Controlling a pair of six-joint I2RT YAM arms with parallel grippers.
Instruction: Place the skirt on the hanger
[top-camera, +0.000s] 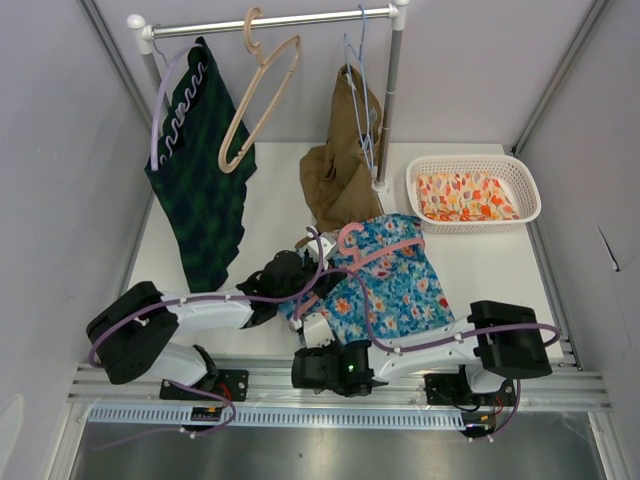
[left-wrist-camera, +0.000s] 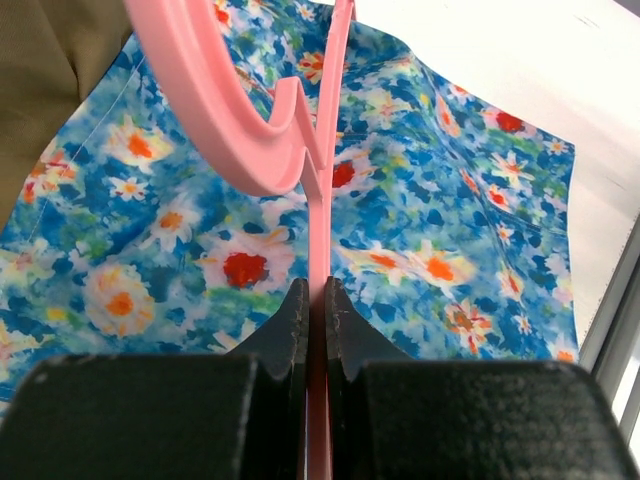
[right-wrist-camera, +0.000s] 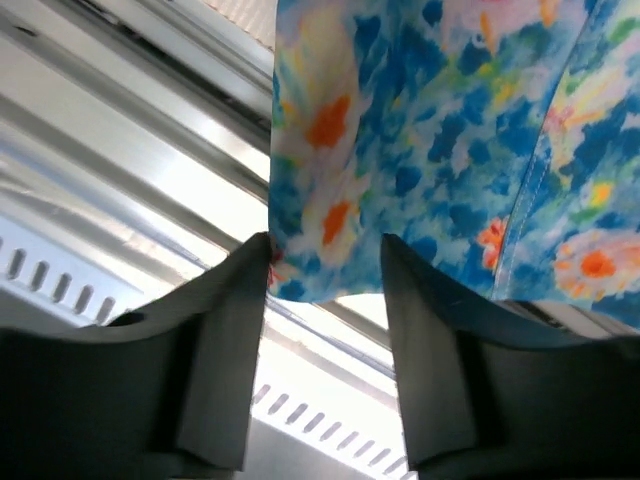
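The blue floral skirt (top-camera: 395, 285) lies on the white table, near the front. A pink hanger (top-camera: 362, 244) is held up over it. My left gripper (top-camera: 303, 288) is shut on the hanger's thin pink bar; in the left wrist view, the gripper (left-wrist-camera: 316, 290) clamps the bar (left-wrist-camera: 318, 200) over the skirt (left-wrist-camera: 450, 200). My right gripper (top-camera: 314, 326) is at the skirt's near left edge. In the right wrist view, the gripper (right-wrist-camera: 325, 262) is open, with the skirt's hem (right-wrist-camera: 420, 130) hanging between the fingers and touching the left finger (right-wrist-camera: 245, 300).
A rack rail (top-camera: 270, 22) at the back holds a dark green garment (top-camera: 200, 190), an empty beige hanger (top-camera: 262, 100) and a brown garment (top-camera: 340, 170). A white basket (top-camera: 472, 162) with orange-patterned cloth stands at the back right. A metal rail (top-camera: 340, 385) runs along the near edge.
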